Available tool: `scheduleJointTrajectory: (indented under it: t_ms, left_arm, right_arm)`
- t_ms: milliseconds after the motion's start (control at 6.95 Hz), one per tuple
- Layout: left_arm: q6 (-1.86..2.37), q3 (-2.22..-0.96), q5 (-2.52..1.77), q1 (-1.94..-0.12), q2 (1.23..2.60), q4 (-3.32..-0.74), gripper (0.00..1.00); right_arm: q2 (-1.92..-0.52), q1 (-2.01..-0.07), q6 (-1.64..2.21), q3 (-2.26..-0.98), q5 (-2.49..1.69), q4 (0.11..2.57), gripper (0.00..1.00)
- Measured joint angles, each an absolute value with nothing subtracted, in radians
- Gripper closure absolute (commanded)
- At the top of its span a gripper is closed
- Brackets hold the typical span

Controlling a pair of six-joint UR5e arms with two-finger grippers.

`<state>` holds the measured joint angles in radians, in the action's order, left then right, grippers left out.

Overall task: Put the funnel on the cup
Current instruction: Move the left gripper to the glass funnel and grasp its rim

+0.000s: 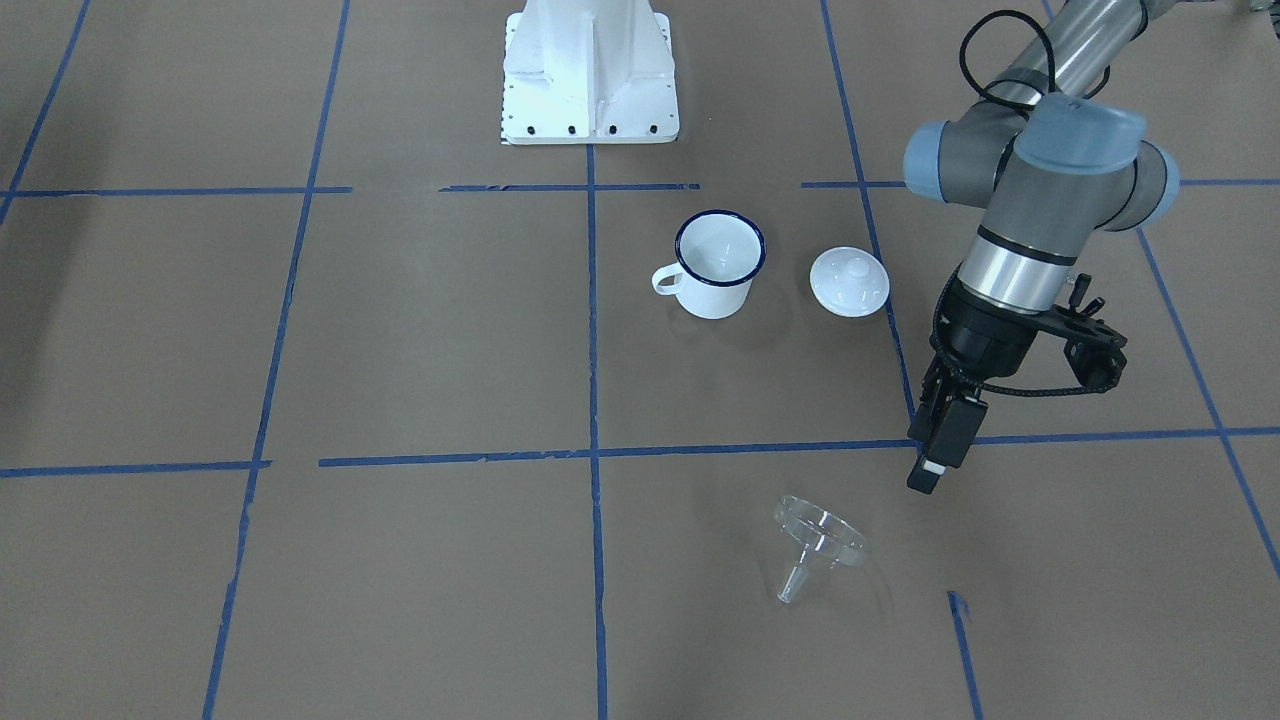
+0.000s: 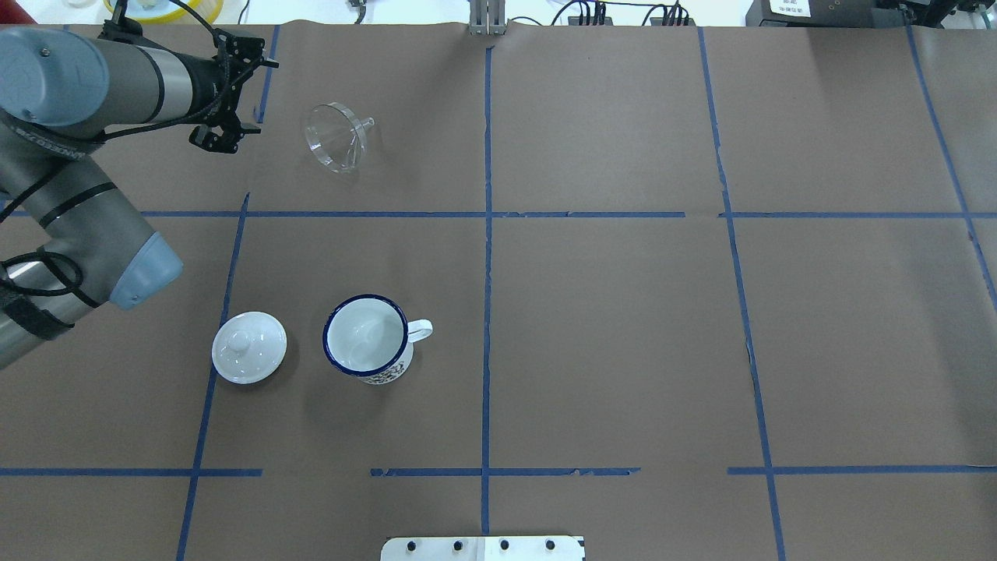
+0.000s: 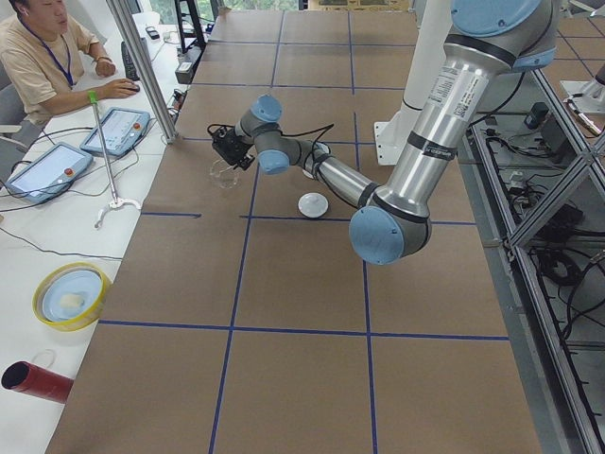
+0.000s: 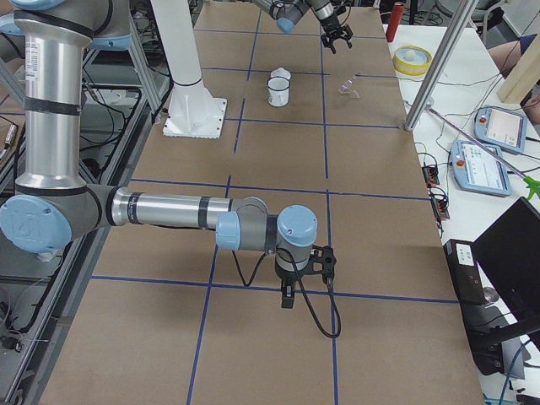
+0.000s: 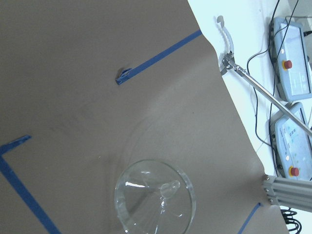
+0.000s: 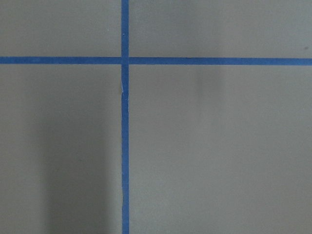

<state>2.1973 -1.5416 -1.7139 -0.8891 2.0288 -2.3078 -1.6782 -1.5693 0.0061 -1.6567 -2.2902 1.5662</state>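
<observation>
The clear funnel (image 1: 818, 540) lies on its side on the brown table, on the far left part seen from overhead (image 2: 336, 139). It fills the bottom of the left wrist view (image 5: 155, 197). The white cup (image 1: 718, 262) with a blue rim stands upright and empty, nearer the robot (image 2: 368, 339). My left gripper (image 1: 925, 465) hangs above the table just beside the funnel, apart from it, its jaws apparently open and empty. My right gripper (image 4: 287, 299) hovers low over bare table far from both; it is open.
A white domed lid (image 1: 849, 282) with a knob lies beside the cup. The robot base (image 1: 590, 75) stands behind it. A yellow bowl (image 3: 71, 295), tablets (image 5: 292, 58) and an operator are past the table's far edge.
</observation>
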Motion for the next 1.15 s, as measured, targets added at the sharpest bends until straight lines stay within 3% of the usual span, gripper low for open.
scheduleJointTrajectory:
  t_ms: [719, 1151]
  left_arm:
    - [2.273, -1.325, -1.608, -0.824, 2.110, -2.506, 0.00]
    - [2.269, -1.197, -1.592, -0.820, 2.170, -2.595, 0.15]
  right_arm:
    - [-1.678, -1.569, 0.006, -1.657, -2.290, 1.566, 0.00]
    - [-1.678, -1.569, 0.006, -1.657, -2.290, 1.566, 0.00]
